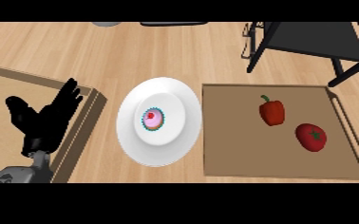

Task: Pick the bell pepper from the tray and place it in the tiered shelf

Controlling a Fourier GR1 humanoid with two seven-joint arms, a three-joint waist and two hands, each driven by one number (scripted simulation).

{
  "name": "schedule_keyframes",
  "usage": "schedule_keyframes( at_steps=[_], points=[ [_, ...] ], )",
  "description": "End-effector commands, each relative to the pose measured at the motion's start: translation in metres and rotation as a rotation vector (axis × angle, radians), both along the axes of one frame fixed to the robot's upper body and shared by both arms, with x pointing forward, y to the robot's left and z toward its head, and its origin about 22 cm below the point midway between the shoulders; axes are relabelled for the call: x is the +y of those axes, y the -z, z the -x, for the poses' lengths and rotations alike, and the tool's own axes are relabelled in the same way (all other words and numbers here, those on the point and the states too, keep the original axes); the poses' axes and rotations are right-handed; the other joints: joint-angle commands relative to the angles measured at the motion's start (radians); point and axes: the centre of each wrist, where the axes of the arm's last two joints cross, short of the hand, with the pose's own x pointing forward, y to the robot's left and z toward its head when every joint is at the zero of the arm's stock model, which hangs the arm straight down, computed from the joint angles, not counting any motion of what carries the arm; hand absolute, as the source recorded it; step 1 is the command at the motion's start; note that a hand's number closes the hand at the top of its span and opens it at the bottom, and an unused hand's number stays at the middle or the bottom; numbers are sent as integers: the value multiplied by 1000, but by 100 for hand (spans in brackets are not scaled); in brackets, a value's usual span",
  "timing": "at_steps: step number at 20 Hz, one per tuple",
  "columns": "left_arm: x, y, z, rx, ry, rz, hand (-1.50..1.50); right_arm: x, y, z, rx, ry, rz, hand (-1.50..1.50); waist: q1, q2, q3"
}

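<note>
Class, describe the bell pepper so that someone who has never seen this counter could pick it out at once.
Find the brown tray at the right of the counter, beside the white plate. Two red things lie on it. The bell pepper is the farther, more blocky one with a curved green stem; the tomato nearer the tray's right edge is rounder.

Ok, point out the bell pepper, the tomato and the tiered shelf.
bell pepper (272,112), head view, middle of its red body.
tomato (310,137), head view, red skin beside its green stem.
tiered shelf (308,39), head view, its dark top surface.
</note>
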Motion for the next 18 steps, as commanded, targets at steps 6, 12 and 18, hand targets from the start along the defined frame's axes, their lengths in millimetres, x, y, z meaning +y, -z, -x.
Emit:
schedule_keyframes(
  at_steps=[6, 12, 18],
  points=[
    [4, 43, 25, 180, -2, 9, 0, 64, -47, 1, 178, 55, 143, -150, 31, 16, -18],
    [-8, 27, 0, 168, 32, 6, 0, 101, -65, -16, 193, 190, 224, -150, 58, 25, -16],
    [-10, 38, 4, 164, 34, 8, 0, 133, -52, -34, 342, 229, 275, -150, 64, 25, -15]
  ],
)
